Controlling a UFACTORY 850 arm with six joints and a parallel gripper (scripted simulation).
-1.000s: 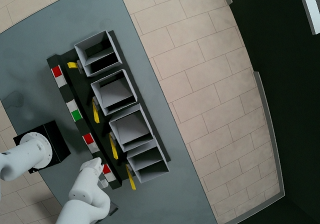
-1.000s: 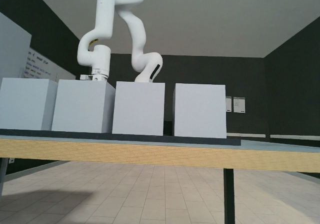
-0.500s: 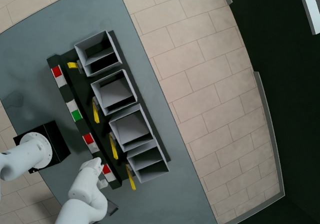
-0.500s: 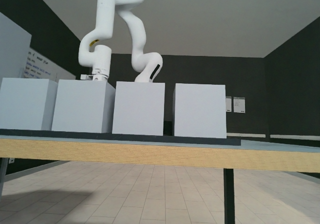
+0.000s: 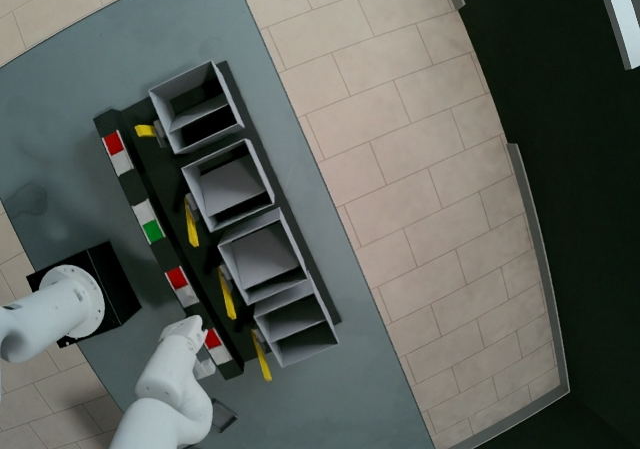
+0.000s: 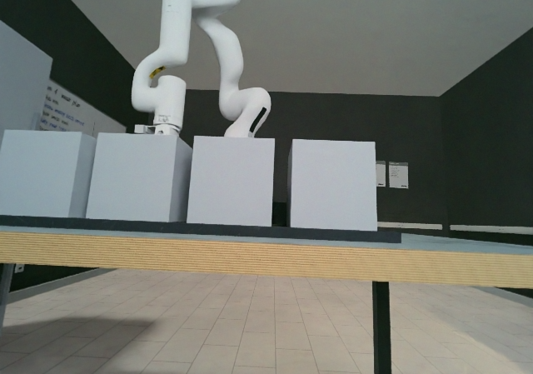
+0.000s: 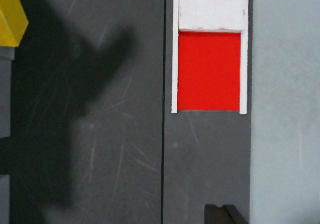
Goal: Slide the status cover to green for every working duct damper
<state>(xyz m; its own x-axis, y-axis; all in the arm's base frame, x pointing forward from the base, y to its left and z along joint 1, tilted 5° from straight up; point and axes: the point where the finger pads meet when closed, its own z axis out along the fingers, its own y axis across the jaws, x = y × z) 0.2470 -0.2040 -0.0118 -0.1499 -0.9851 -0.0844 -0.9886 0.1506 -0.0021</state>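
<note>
Four grey duct dampers stand in a row on a black base: the first [image 5: 196, 106], second [image 5: 227, 184], third [image 5: 263, 256] and fourth [image 5: 296, 322]. Each has a yellow lever, such as the fourth's lever [image 5: 261, 356]. In front lie four status sliders: first red [image 5: 113, 143], second green [image 5: 153, 231], third red [image 5: 176, 277], fourth red [image 5: 212, 338]. In the wrist view the fourth slider's red window [image 7: 209, 70] has its white cover [image 7: 212, 6] above it. My gripper [image 7: 220, 215] is shut and empty, just short of this slider's near end.
The arm's black base block [image 5: 85, 291] stands on the table left of the sliders. A small, hollow square frame lies near the table's front edge beside my arm. From the exterior view the damper boxes [image 6: 232, 181] hide the sliders and my fingers.
</note>
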